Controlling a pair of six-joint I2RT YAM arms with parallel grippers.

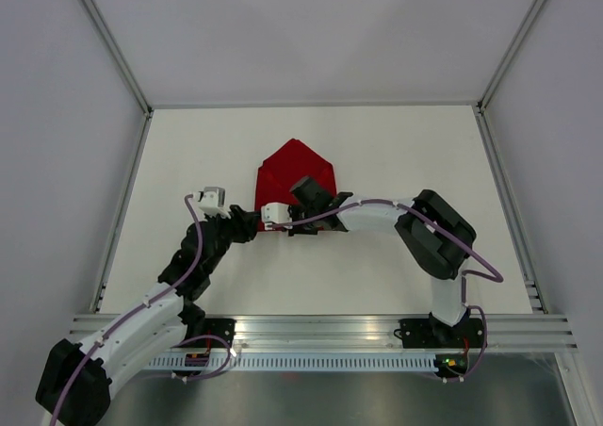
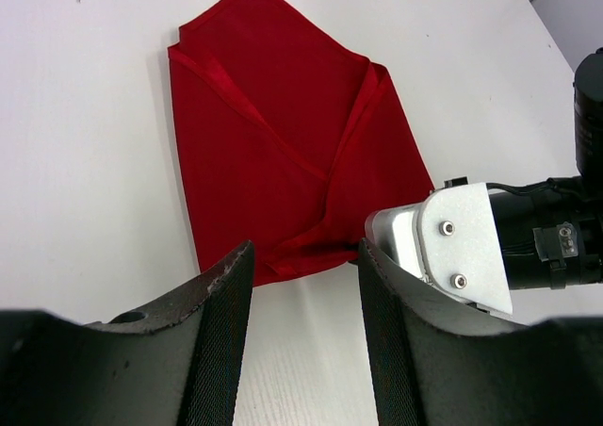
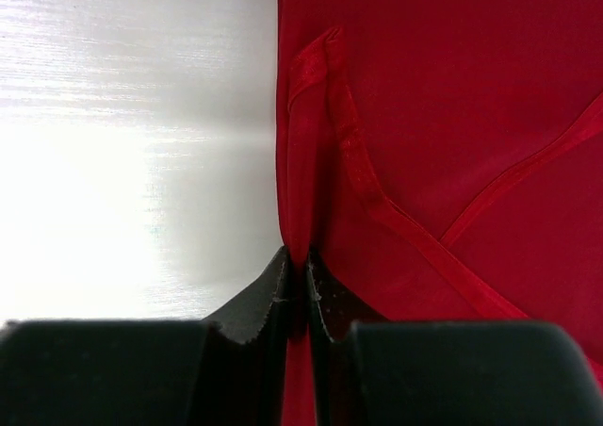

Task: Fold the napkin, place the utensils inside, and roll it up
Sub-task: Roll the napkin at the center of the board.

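Observation:
The red napkin [image 1: 297, 170] lies partly folded on the white table, its flaps crossing over the middle. It partly fills the left wrist view [image 2: 273, 143] and the right wrist view [image 3: 452, 115]. My right gripper [image 1: 287, 221] is shut on a raised fold at the napkin's near edge [image 3: 297, 266]. My left gripper [image 1: 252, 223] is open and empty, just short of the napkin's near corner, with bare table between its jaws [image 2: 304, 256]. The right wrist's silver camera mount [image 2: 452, 247] sits right beside the left gripper. No utensils are in view.
The white table [image 1: 396, 153] is bounded by grey walls and aluminium rails on the left, right and near sides. The two arms meet at the napkin's near edge, close to each other.

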